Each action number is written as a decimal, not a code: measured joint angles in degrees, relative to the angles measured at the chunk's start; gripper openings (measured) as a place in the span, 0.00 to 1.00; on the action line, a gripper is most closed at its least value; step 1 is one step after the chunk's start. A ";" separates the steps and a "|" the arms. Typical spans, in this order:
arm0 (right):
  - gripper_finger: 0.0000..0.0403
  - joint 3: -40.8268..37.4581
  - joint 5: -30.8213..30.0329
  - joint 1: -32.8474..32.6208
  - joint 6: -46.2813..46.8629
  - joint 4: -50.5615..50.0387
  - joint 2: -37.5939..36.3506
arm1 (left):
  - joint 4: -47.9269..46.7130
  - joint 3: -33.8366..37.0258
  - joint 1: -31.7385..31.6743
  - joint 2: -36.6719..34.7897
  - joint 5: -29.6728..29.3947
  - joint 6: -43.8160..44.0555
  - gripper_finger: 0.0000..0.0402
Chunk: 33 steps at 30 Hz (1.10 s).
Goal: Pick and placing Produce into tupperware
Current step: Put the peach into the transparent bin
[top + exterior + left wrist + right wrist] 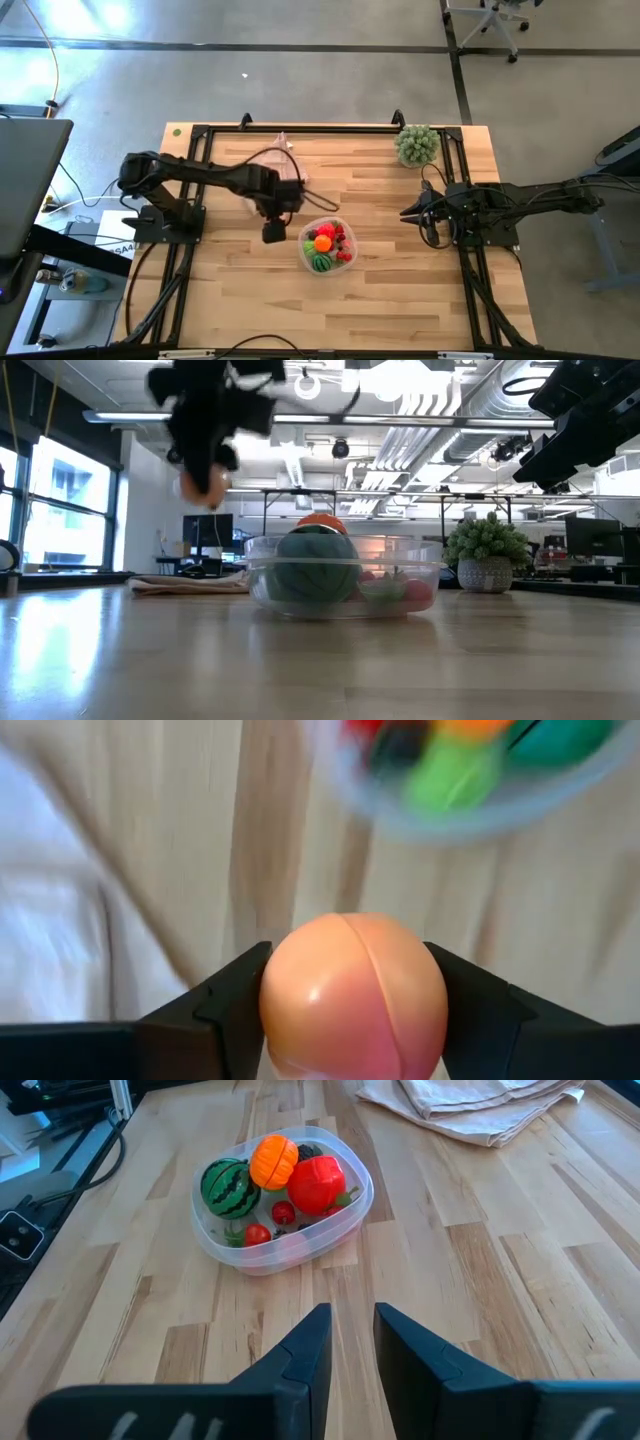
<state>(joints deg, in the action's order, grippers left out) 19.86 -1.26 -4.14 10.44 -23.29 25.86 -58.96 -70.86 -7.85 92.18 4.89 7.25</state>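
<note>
The peach was clamped between the left gripper fingers, raised above the table beside the tub; the right gripper was held nearly closed, empty

No text, label, brand, number or sign can be read for certain in any view. A pale sheet lies past the desk's left edge, beside the left arm's base, and bears dark letters that can't be made out for certain. The monitors in the room beyond the desk show nothing legible.
</note>
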 joint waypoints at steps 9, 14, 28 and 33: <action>0.17 0.02 0.00 0.00 0.00 0.00 -0.01 | 6.20 -16.93 3.03 -0.04 2.18 -4.84 0.58; 0.17 0.00 0.00 0.02 0.01 0.00 0.00 | 12.57 -21.80 7.01 1.60 4.96 -9.39 0.56; 0.17 0.00 0.00 0.00 0.00 0.04 -0.03 | 21.70 -24.54 7.82 18.59 6.05 -18.22 0.58; 0.17 0.02 -0.01 0.02 0.00 0.24 0.10 | 23.26 -24.51 7.41 23.50 5.15 -19.92 0.53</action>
<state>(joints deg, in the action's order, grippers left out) 19.88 -1.26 -4.12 10.44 -23.05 25.96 -35.71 -95.37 -0.45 115.67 10.04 -12.67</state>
